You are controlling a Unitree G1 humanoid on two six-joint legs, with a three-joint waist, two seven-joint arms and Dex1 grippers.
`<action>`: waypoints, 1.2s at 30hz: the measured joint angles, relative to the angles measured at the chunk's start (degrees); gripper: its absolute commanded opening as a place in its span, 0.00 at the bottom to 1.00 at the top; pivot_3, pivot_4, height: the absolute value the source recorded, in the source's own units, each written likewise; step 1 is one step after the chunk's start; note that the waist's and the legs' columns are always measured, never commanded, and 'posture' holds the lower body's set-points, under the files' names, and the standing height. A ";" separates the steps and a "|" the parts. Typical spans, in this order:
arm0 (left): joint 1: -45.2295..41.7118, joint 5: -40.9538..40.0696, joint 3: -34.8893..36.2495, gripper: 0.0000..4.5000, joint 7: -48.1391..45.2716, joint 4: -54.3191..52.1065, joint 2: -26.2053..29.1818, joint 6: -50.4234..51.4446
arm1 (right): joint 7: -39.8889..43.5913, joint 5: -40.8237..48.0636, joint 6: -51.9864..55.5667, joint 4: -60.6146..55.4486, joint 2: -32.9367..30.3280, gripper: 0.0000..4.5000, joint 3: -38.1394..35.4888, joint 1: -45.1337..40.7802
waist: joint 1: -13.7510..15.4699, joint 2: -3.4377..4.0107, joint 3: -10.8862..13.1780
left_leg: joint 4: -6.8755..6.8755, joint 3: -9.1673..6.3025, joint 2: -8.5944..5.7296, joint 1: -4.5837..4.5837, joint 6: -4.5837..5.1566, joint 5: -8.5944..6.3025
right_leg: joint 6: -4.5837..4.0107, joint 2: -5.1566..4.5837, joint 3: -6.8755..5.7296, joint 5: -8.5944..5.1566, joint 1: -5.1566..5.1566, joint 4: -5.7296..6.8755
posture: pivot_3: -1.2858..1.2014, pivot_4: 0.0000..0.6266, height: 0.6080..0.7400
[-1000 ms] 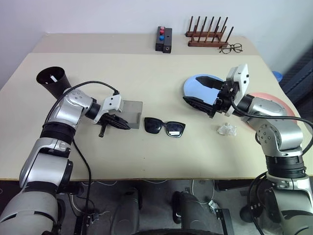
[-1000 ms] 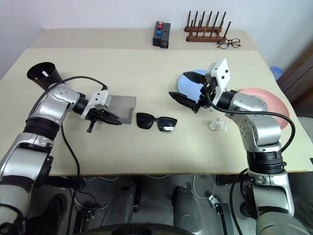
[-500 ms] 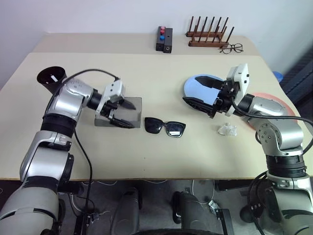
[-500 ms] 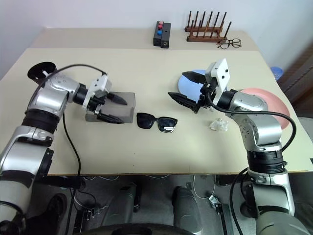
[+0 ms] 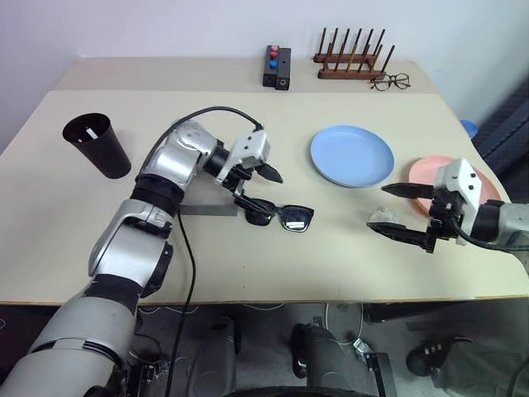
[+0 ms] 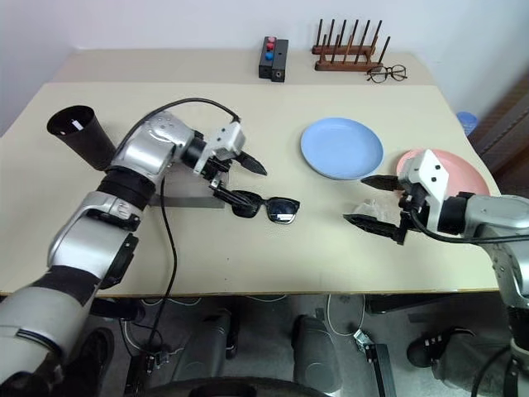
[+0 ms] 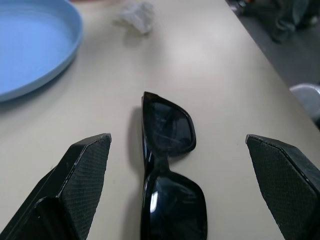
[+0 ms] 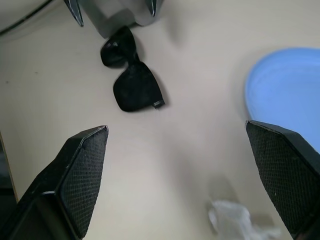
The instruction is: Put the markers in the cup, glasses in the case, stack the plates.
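Note:
The black sunglasses (image 5: 281, 215) lie lenses-up at mid-table. My left gripper (image 5: 263, 192) hovers open over their left end, one finger on each side, as the left wrist view shows (image 7: 167, 170). The grey case (image 5: 202, 207) lies just left of them, mostly hidden under my left arm. The black cup (image 5: 97, 145) stands upright at the far left. The light blue plate (image 5: 352, 155) sits right of centre, and the pink plate (image 6: 463, 172) lies at the right edge. My right gripper (image 5: 378, 208) stands open in front of the pink plate, holding nothing. The markers are out of view.
A crumpled clear wrapper (image 5: 384, 217) lies by my right gripper's lower finger. Along the back stand a black box with red and blue buttons (image 5: 277, 66), a wooden peg rack (image 5: 351, 58) and thin wire spectacles (image 5: 390, 81). The table's front edge runs well below the sunglasses.
My left gripper opened and swung right from the case to the sunglasses. My right gripper drew back from the blue plate to the front right, leaving that plate uncovered.

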 measured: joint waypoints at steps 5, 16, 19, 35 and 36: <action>-1.16 5.08 -2.94 0.99 2.50 6.98 -3.88 -6.81 | -2.99 0.71 0.96 -3.42 0.38 1.00 -2.53 2.39 | -0.09 0.00 0.00 | 0.00 -0.01 0.01 0.01 0.01 -0.01 | -0.08 -0.01 -0.01 -0.04 0.01 -0.01 | 0.52 0.24 1.00; -2.05 11.79 -5.26 0.60 7.62 15.30 -7.81 -12.01 | -9.23 1.33 1.46 -7.50 3.17 1.00 -3.10 3.21 | 0.27 0.00 0.00 | 0.03 -0.01 -0.03 -0.03 0.02 -0.01 | -0.08 -0.05 -0.02 -0.04 0.02 -0.04 | 0.52 0.24 1.00; -2.55 11.80 -4.37 0.28 7.17 15.40 -8.33 -11.86 | -9.79 1.28 1.27 -7.49 3.55 1.00 -3.20 3.18 | 0.12 0.00 0.00 | 0.02 -0.01 -0.03 -0.02 0.02 -0.02 | -0.08 -0.05 -0.02 -0.05 0.02 -0.04 | 0.52 0.24 1.00; -5.16 8.34 1.19 0.00 3.76 14.97 -9.49 -5.17 | -10.63 0.39 -1.08 -4.96 4.53 1.00 -0.66 -0.59 | 1.45 0.12 -0.05 | 0.16 -0.05 -0.07 0.02 0.05 -0.05 | -0.10 -0.11 -0.07 -0.04 0.23 -0.11 | 0.52 0.24 1.00; -6.34 7.44 2.19 0.00 3.02 14.95 -9.52 -3.32 | -10.64 0.10 -1.37 -4.47 4.54 1.00 -0.34 -1.08 | 1.44 0.12 -0.05 | 0.16 -0.05 -0.07 0.01 0.05 -0.05 | -0.10 -0.10 -0.06 -0.04 0.21 -0.10 | 0.52 0.24 1.00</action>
